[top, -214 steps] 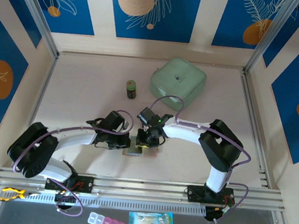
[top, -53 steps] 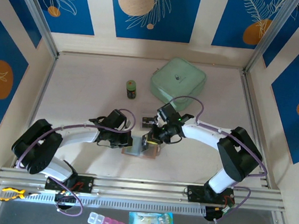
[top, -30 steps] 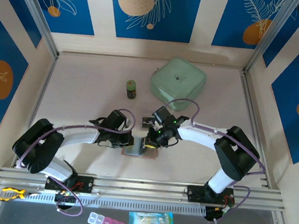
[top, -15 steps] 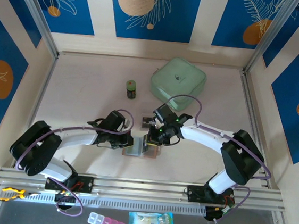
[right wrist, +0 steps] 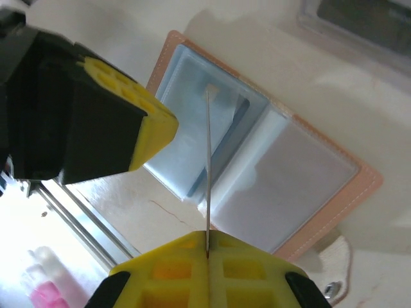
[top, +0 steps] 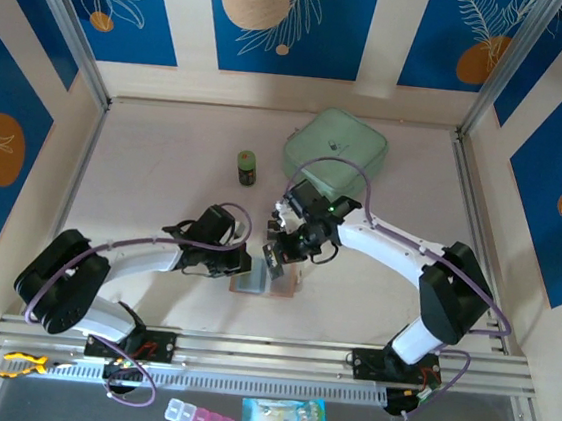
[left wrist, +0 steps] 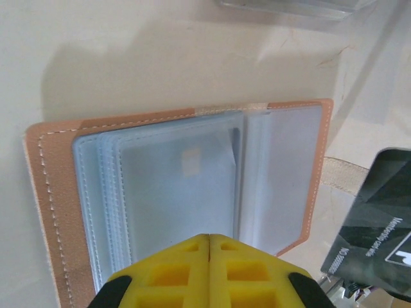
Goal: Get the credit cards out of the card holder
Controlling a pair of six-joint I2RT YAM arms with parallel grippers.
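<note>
One card out — the holder (left wrist: 58,192) lies open on the table (top: 161,208) between my two grippers.
My left gripper (left wrist: 209,247) has its jaws closed tight and hovers just above the holder's left part. My right gripper (right wrist: 207,253) pinches one card (right wrist: 207,160), lifted above the pockets — I cannot count any cards left inside.

A robotics lab test cell: the pale counter (top: 161,208) is boxed in by walls (top: 320,34) of blue panels printed with leaves and orange discs, framed by aluminium posts (top: 68,32). The left arm (top: 146,255) and right arm (top: 388,240), trailing purple cables, are bolted to a slotted metal rail (top: 267,348) at the near edge
</note>
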